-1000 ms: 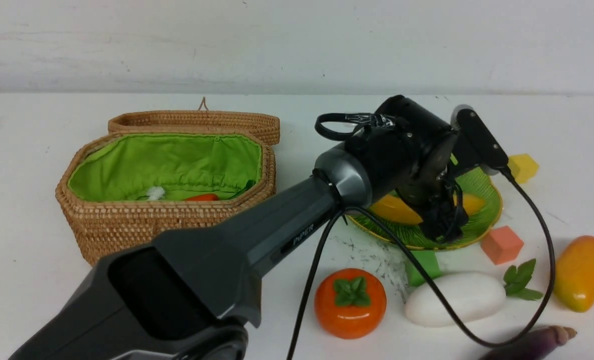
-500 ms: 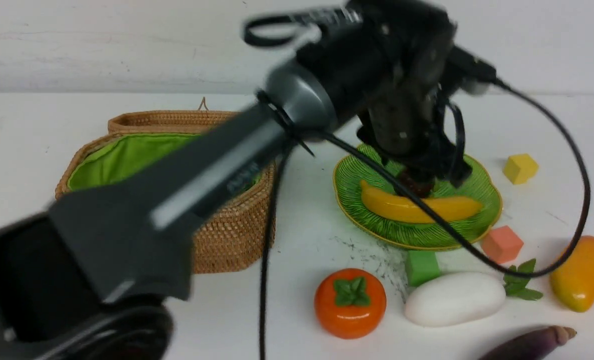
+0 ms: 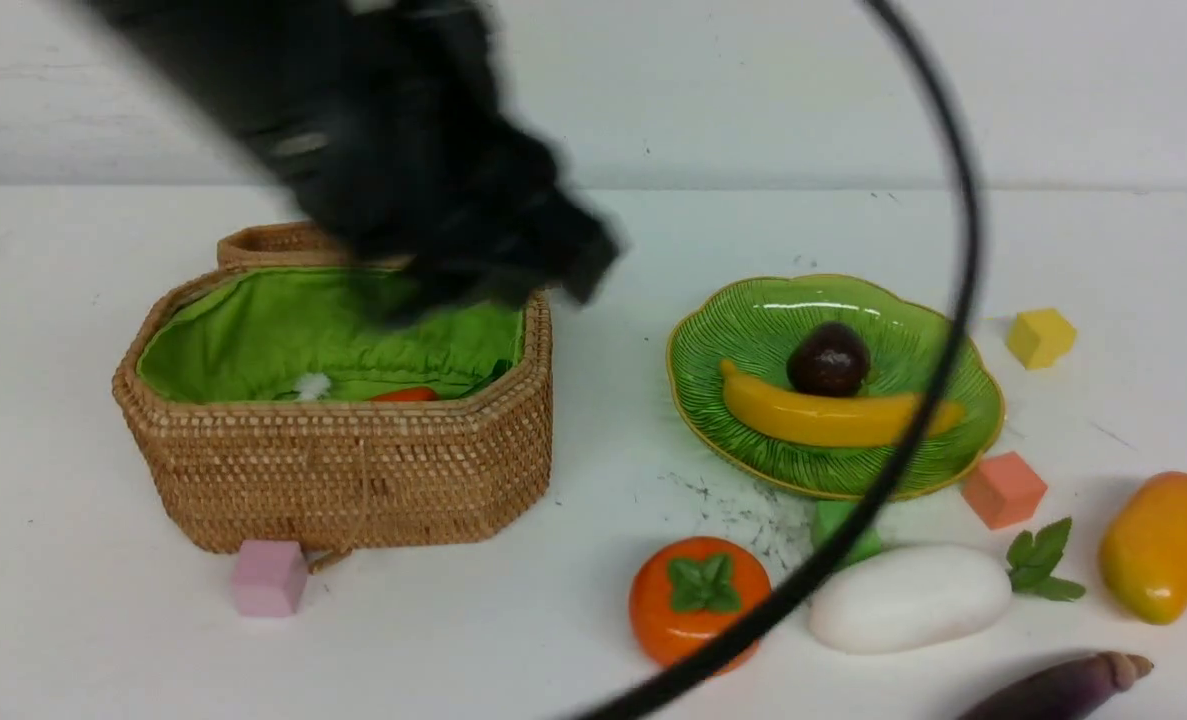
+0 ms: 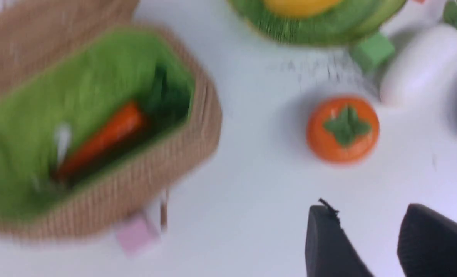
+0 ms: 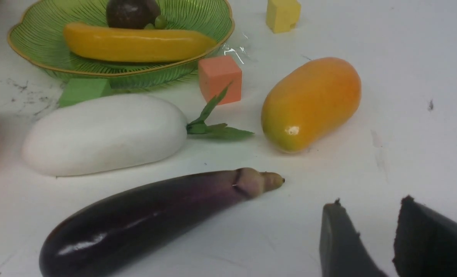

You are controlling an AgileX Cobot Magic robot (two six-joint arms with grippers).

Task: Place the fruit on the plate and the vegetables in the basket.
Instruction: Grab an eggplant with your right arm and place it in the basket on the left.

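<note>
Left end effector [image 4: 367,209]: released, its two dark fingers apart with only bare worktop [image 3: 73,620] showing between them; it grips nothing.
Left arm [image 3: 423,180]: a dark blur in the front view, high over the back of the basket and hiding part of the lid [image 3: 273,243].
Right end effector [image 5: 370,204]: released and empty, its fingers parted, low over the worktop near the stem end of the eggplant [image 5: 151,215].
Basket [image 3: 353,470]: on the left of the worktop, lid thrown back, green lining showing.
Carrot [image 4: 105,138]: lying inside the basket on the lining.
Plate [image 3: 753,320]: right of the basket and apart from it.
Banana [image 3: 823,415]: lying across the plate.
Dark round fruit [image 3: 829,358]: on the plate, touching the far side of the banana.
Persimmon [image 3: 698,600]: on the worktop in front of the plate, leaf cap up.
Radish [image 3: 908,598]: on its side just right of the persimmon, its leaves pointing towards the mango.
Mango [image 3: 1163,545]: on the worktop at the far right, off the plate.
Eggplant: in front of the radish and mango, mostly cut off by the front view's edge.
Cubes: pink cube [image 3: 269,578] against the basket's front; green cube [image 5: 84,91] between plate and radish; salmon cube [image 3: 1003,489] beside the plate's right edge; yellow cube [image 3: 1040,337] beyond it.
Cable [image 3: 963,250]: a black arc across the front view, in front of the plate.
</note>
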